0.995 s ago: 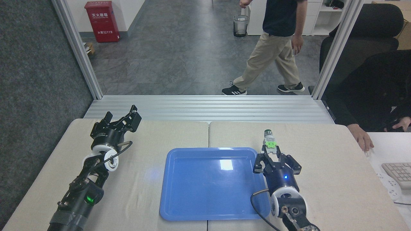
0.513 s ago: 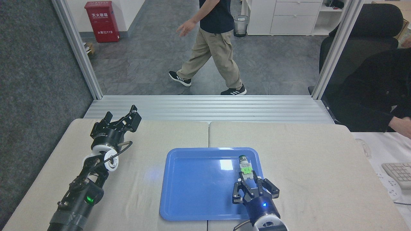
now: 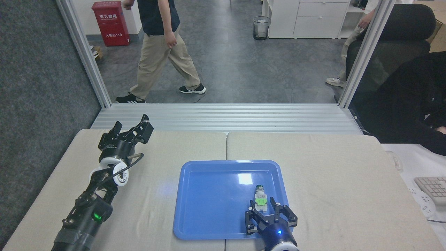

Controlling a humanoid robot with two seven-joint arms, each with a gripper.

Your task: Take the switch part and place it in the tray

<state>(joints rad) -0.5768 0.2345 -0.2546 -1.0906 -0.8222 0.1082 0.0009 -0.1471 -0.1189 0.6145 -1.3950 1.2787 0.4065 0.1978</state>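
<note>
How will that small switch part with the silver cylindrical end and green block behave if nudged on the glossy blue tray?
The small switch part with its silver cylindrical end looks rigid. The round end could roll, though the green block probably stops it. The glossy blue plastic tray looks slick, so it likely slides.

The right gripper (image 3: 265, 213) is open around the near end of the switch part (image 3: 260, 199), but contact cannot be judged. Behind it, the arm leaves the bottom edge. Beyond, the walking person (image 3: 158, 48) is cropped above the chest.
</note>
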